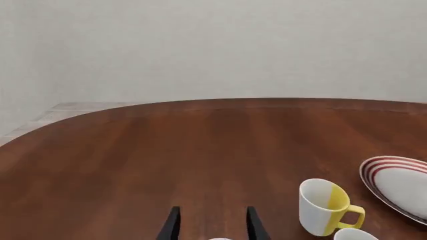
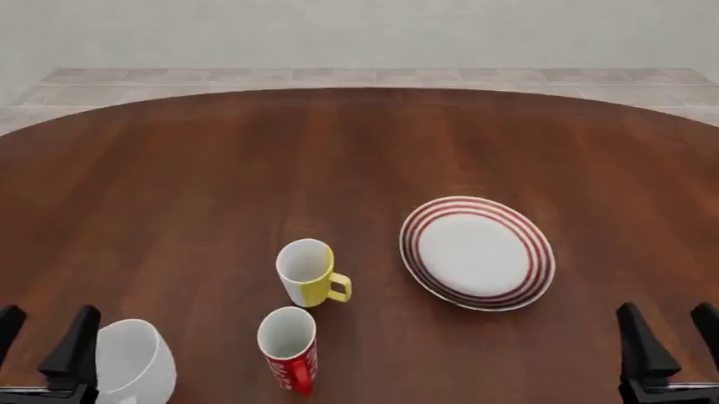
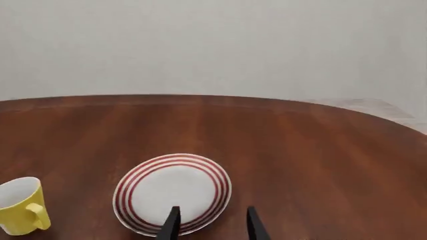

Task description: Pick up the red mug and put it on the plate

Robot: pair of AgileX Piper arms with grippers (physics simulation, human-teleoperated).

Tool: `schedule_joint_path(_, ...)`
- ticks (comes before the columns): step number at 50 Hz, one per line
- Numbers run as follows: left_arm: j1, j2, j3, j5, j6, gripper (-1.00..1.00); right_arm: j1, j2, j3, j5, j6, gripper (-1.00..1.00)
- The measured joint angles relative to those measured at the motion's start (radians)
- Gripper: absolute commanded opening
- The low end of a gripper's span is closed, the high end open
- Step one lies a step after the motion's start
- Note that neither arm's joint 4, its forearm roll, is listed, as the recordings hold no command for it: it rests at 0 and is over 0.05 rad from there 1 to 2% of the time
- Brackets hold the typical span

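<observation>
Red mug [image 2: 289,349] stands near table's [image 2: 168,210] front edge; both tools [image 2: 45,341] [image 2: 668,337] gape, holding nothing.

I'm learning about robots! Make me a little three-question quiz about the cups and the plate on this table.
1. True or false: the red mug already sits on the plate.
2. Which stands nearest the left pincer? A) white mug B) yellow-and-white mug C) plate
3. Fill in: both pincers, left and right, hold ____.

Key: 1 false; 2 A; 3 nothing.
</observation>
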Motion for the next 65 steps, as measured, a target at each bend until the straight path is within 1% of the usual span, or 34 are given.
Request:
schedule_joint_path(12, 0.000, 0.003, -0.002, -0.001, 0.000, 1.00, -0.019, 0.188, 0.000, -0.142, 0.017, 1.00)
schedule_joint_path(16, 0.000, 0.004, -0.002, -0.001, 0.000, 1.00, -0.019, 0.214, -0.011, -0.150, 0.018, 1.00)
schedule_joint_path(19, 0.000, 0.004, -0.002, -0.001, 0.000, 1.00, -0.017, 0.220, -0.033, -0.131, 0.020, 1.00)
schedule_joint_path(26, 0.000, 0.004, -0.002, -0.001, 0.000, 1.00, -0.001, 0.243, -0.141, -0.035, 0.001, 1.00)
schedule_joint_path(33, 0.000, 0.004, -0.003, -0.001, 0.000, 1.00, 0.033, 0.248, -0.280, 0.123, -0.021, 1.00)
schedule_joint_path(41, 0.000, 0.004, -0.003, -0.001, 0.000, 1.00, 0.095, 0.289, -0.443, 0.319, -0.010, 1.00)
schedule_joint_path(47, 0.000, 0.004, -0.003, -0.001, 0.000, 1.00, 0.145, 0.347, -0.533, 0.428, -0.009, 1.00)
schedule_joint_path(49, 0.000, 0.004, -0.003, -0.001, 0.000, 1.00, 0.167, 0.367, -0.557, 0.456, -0.008, 1.00)
schedule_joint_path(55, 0.000, 0.005, -0.003, -0.001, 0.000, 1.00, 0.242, 0.441, -0.620, 0.517, 0.021, 1.00)
schedule_joint_path(61, 0.000, 0.005, -0.003, -0.001, 0.000, 1.00, 0.326, 0.512, -0.670, 0.552, 0.047, 1.00)
schedule_joint_path(65, 0.000, 0.005, -0.003, -0.001, 0.000, 1.00, 0.367, 0.550, -0.696, 0.569, 0.063, 1.00)
